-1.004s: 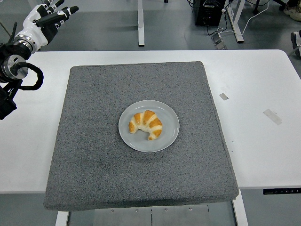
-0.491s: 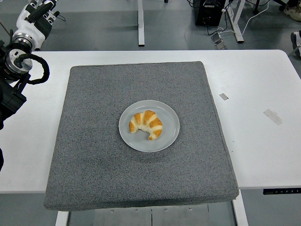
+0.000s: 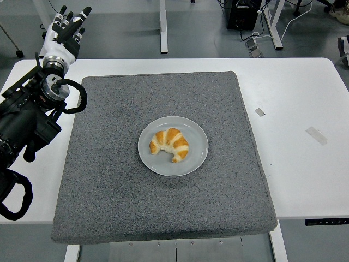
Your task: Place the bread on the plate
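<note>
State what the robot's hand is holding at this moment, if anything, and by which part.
Nothing is held. The left hand is open at the table's far left edge, fingers extended and empty. The croissant lies on the plate.

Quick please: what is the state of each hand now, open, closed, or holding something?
Left hand: open, fingers extended, holding nothing, beyond the table's far left corner.
Right hand: not in view.

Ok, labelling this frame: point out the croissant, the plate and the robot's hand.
croissant [image 3: 169, 144], head view, middle of its crust.
plate [image 3: 197, 154], head view, bare right rim.
left hand [image 3: 66, 30], head view, palm.
</note>
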Robot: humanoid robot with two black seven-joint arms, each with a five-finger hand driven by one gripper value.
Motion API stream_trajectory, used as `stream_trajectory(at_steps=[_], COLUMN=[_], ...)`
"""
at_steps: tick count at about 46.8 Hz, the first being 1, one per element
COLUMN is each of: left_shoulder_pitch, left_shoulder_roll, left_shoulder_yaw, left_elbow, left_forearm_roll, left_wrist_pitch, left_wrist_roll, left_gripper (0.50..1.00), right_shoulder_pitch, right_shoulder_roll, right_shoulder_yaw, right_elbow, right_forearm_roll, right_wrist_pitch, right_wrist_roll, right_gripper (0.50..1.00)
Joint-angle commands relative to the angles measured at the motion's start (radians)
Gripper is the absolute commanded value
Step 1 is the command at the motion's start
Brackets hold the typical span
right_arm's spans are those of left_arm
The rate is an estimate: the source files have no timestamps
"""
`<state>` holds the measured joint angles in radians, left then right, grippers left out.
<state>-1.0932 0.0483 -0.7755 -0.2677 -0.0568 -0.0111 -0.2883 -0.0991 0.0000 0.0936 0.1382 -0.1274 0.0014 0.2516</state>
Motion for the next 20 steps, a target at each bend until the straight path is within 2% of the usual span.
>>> stream_trajectory(at_steps=[1, 20], left_shoulder_pitch=[0.01, 0.029], left_shoulder_roll=[-0.011, -0.018], left_shoulder_yaw=[0.005, 0.012], left_elbow=[-0.001, 0.001], left_forearm_roll=[0.0, 0.002], left_wrist_pitch=[0.01, 0.008], left_wrist_roll=[0.001, -0.002], left_gripper=[0.996, 0.996], right_shoulder_pitch=[0.001, -0.002], right_shoulder_roll=[0.0, 0.0], right_shoulder_yaw=[0.0, 0.002], right_elbow=[0.0, 0.012], right_forearm_roll=[0.0, 0.0], right_wrist_pitch=[0.0, 0.006], right_wrist_roll=[0.0, 0.0], right_gripper=[1.0, 1.0])
